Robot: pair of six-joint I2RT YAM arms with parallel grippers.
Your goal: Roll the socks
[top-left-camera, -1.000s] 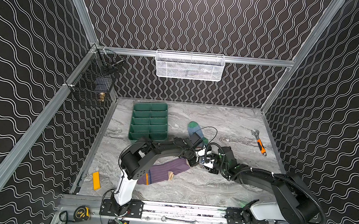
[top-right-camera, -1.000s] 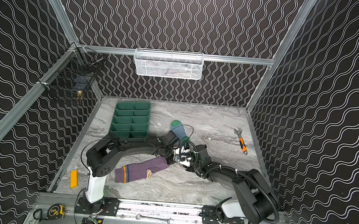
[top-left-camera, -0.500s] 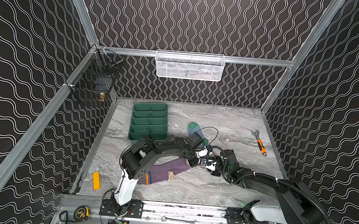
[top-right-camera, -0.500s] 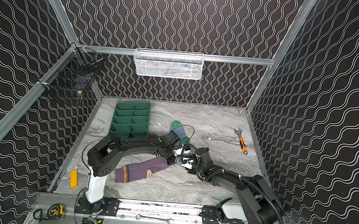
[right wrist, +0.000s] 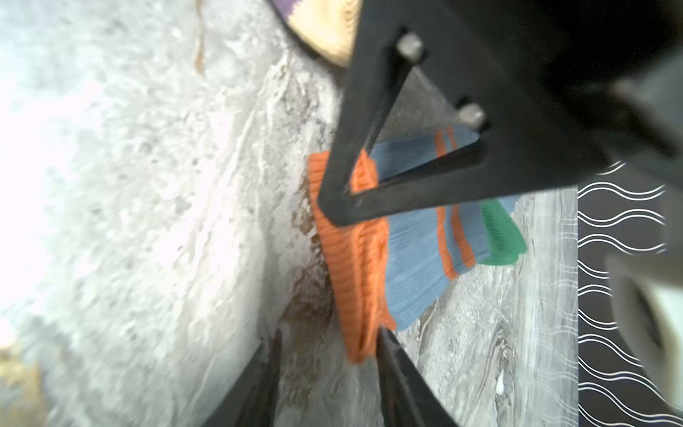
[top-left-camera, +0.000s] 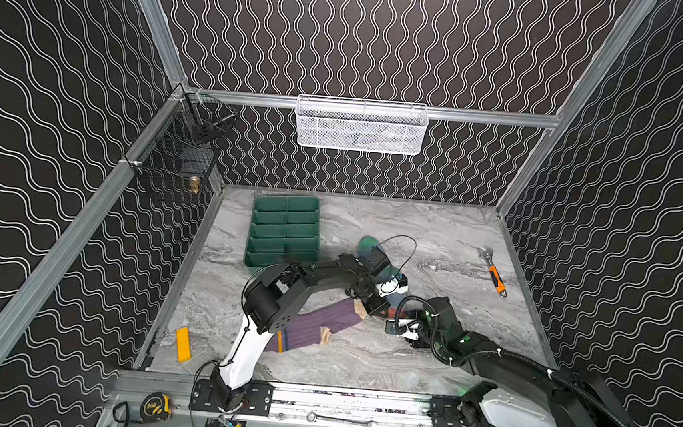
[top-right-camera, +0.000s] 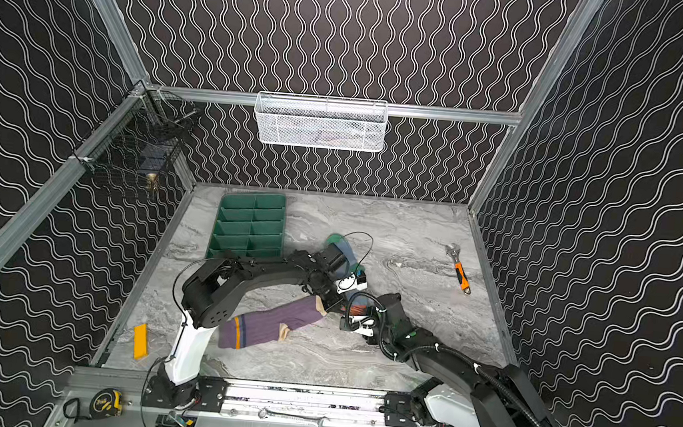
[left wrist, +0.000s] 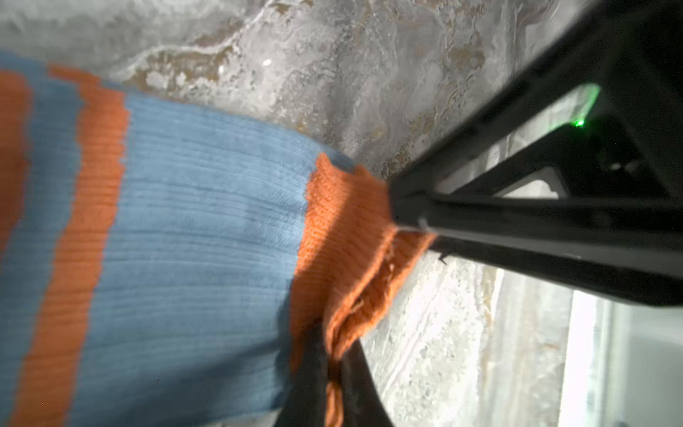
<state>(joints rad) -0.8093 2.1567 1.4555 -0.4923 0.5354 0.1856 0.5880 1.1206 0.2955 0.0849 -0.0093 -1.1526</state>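
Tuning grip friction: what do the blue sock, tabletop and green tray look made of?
The blue sock looks like matte ribbed knit: fine parallel ribs, fraying orange cuff. The tabletop looks hard and smooth with grey marble veining; laminate or stone, can't tell. The tray is likely moulded plastic: uniform green, thin dividers, slight sheen.

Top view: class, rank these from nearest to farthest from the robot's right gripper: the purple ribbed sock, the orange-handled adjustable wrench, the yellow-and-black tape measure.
From the right gripper, in a top view:
1. purple ribbed sock: just left of it.
2. orange-handled adjustable wrench: farther back, on the right side.
3. yellow-and-black tape measure: front-left corner, farthest by a clear margin.
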